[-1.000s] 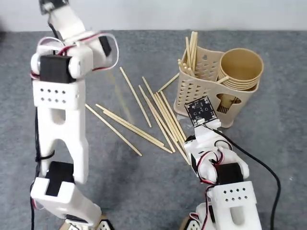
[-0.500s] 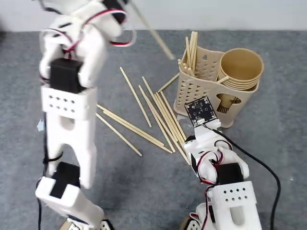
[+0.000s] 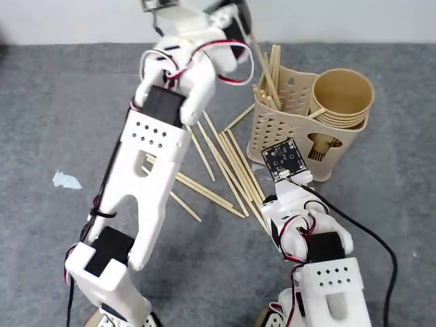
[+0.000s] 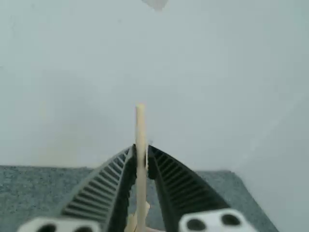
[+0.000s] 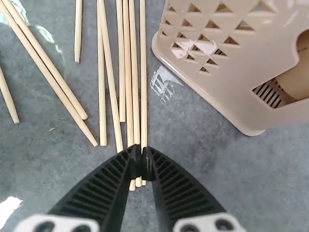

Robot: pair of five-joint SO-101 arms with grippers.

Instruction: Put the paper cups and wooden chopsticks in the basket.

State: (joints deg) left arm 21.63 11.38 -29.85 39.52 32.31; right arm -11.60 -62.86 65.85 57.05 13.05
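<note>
— Chopstick (image 4: 140,123) is swinging over with us: our left gripper (image 4: 141,151), pinching it, is bringing its tip to the basket (image 3: 272,133).
— We're keeping the right gripper (image 5: 141,154) pressed together above loose sticks (image 5: 120,72).

Cups (image 3: 343,94) in basket (image 3: 274,131), chopsticks (image 3: 230,161) scattered

1. A robotics test bench: the left arm (image 3: 146,177) and the right arm (image 3: 320,272), both of white plastic, stand side by side at a table.
2. Red and white servo wires (image 3: 216,49) loop bare over the joints; a black cable (image 3: 394,262) trails loose.
3. A grey felt-like mat (image 3: 54,102) covers the tabletop, a plain white wall (image 3: 340,20) behind.
</note>
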